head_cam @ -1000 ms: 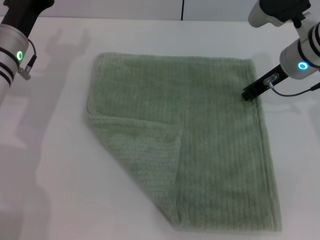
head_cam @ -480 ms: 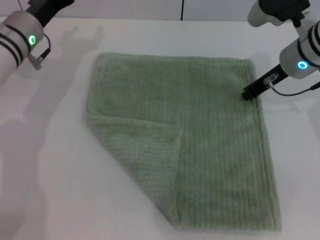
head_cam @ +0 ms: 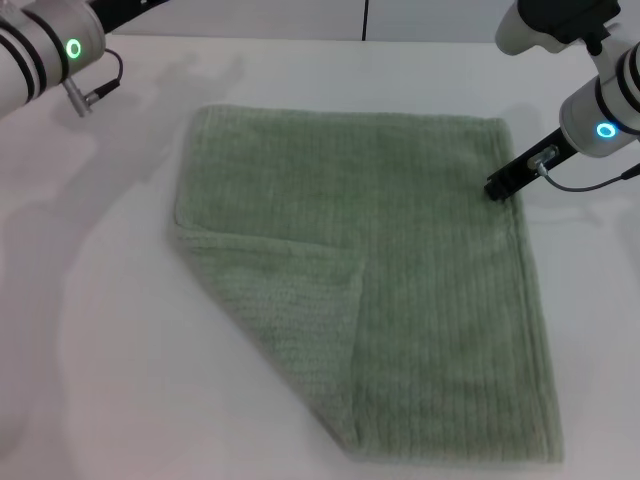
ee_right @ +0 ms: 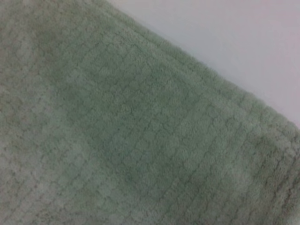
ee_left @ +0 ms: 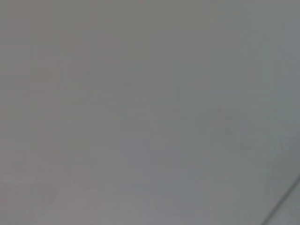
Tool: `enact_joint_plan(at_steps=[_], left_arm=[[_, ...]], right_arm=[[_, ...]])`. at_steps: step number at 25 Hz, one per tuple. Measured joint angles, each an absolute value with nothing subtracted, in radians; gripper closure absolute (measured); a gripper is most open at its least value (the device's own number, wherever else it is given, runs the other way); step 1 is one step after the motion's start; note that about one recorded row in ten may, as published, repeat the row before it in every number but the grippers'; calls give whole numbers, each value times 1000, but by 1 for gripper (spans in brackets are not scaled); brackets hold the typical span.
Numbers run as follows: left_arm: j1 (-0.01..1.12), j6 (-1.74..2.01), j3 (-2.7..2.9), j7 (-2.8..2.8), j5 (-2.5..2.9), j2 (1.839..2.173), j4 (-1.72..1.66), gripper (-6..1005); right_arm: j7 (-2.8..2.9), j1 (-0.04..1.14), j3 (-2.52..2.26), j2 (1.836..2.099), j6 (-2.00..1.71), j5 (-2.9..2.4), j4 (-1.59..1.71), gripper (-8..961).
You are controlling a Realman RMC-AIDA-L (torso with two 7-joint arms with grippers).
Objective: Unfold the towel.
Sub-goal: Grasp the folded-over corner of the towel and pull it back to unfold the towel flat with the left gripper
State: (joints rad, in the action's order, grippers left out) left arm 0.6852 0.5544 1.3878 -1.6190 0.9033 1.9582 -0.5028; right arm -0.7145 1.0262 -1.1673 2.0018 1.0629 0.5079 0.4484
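The sage-green ribbed towel [head_cam: 400, 270] lies nearly flat on the white table. Its near left corner is folded over onto the cloth as a triangular flap [head_cam: 295, 310]. My right gripper [head_cam: 498, 187] is down at the towel's right edge, near the far right corner, touching or just above the hem. The right wrist view shows the towel [ee_right: 126, 136] close up, with its hemmed edge against the table. My left arm [head_cam: 50, 45] is raised at the far left, away from the towel, and its gripper is out of view. The left wrist view shows only a plain grey surface.
The white table [head_cam: 100, 330] extends to the left of and behind the towel. A dark vertical seam [head_cam: 365, 18] runs down the back wall. A cable [head_cam: 585, 185] hangs from my right wrist beside the towel's edge.
My left arm has swung toward the far left of the table, away from me. The right arm and the towel have not moved.
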Motion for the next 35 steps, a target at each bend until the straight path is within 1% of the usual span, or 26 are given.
enact_joint_plan(at_steps=[14, 22, 28, 31, 35], left_arm=[[728, 626, 1271, -1978, 1410, 1948, -555, 188], [747, 842, 1139, -2184, 1760, 1936, -639, 188], [751, 1008, 1104, -2229, 1863, 1934, -709, 188], [760, 1089, 1102, -2230, 1905, 1935, -733, 188], [784, 1181, 1102, -2225, 1976, 1947, -739, 189]], right_arm=[[-719, 1028, -1167, 2002, 1054, 508, 445, 954], [-726, 1029, -1167, 2001, 1051, 507, 445, 954], [-726, 1029, -1167, 2000, 1042, 496, 445, 954], [-727, 1030, -1167, 2000, 1040, 491, 444, 954], [-727, 1031, -1167, 2000, 1040, 491, 443, 954]])
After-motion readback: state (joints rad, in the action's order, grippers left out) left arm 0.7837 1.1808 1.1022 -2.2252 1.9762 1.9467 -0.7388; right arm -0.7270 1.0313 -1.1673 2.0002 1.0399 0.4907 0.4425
